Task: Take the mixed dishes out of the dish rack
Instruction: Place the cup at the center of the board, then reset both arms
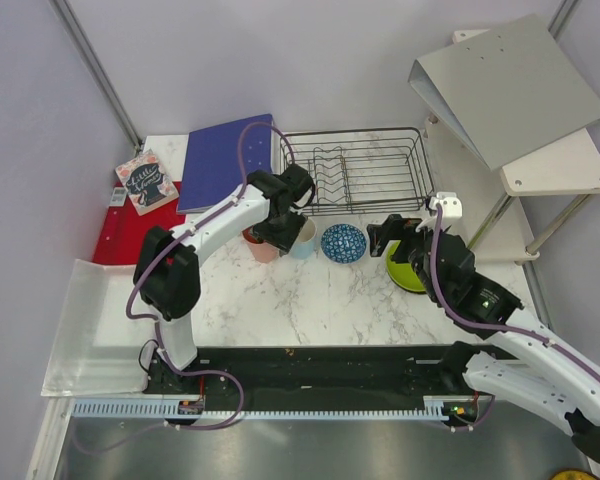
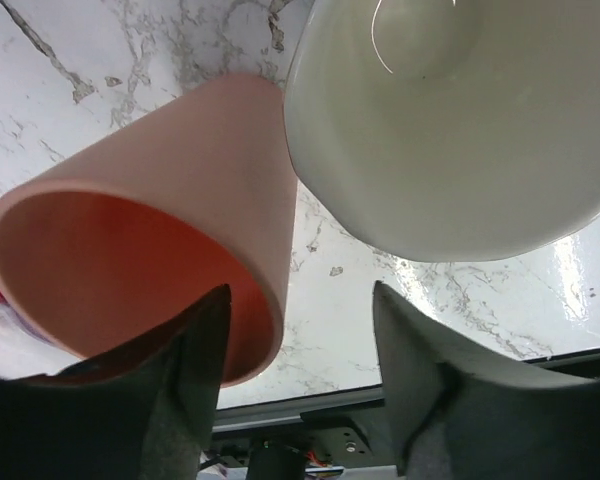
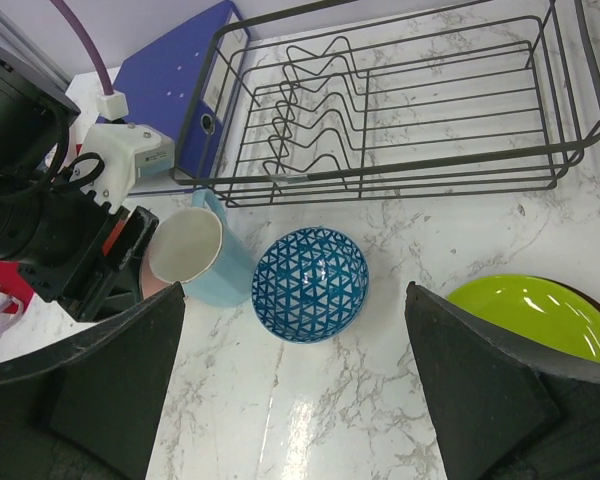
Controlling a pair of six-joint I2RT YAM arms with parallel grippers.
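The black wire dish rack (image 1: 355,170) stands empty at the back; it also shows in the right wrist view (image 3: 400,110). In front of it stand the tall pink cup (image 1: 261,246), the light blue cup (image 1: 304,238), the small blue patterned bowl (image 1: 343,243) and the lime-green bowl (image 1: 408,270). A dark rim shows under the green bowl (image 3: 540,315). My left gripper (image 2: 300,290) is open over the pink cup (image 2: 150,200): one finger is over its mouth, the other outside, beside the light blue cup (image 2: 450,120). My right gripper (image 3: 292,295) is open and empty just right of the blue bowl (image 3: 310,285).
A blue binder (image 1: 225,160) lies left of the rack. A small book (image 1: 147,182) and a red mat (image 1: 120,240) are at the far left, and a clear tray (image 1: 90,320) sits nearer. A grey binder (image 1: 510,85) lies on a white shelf at the right.
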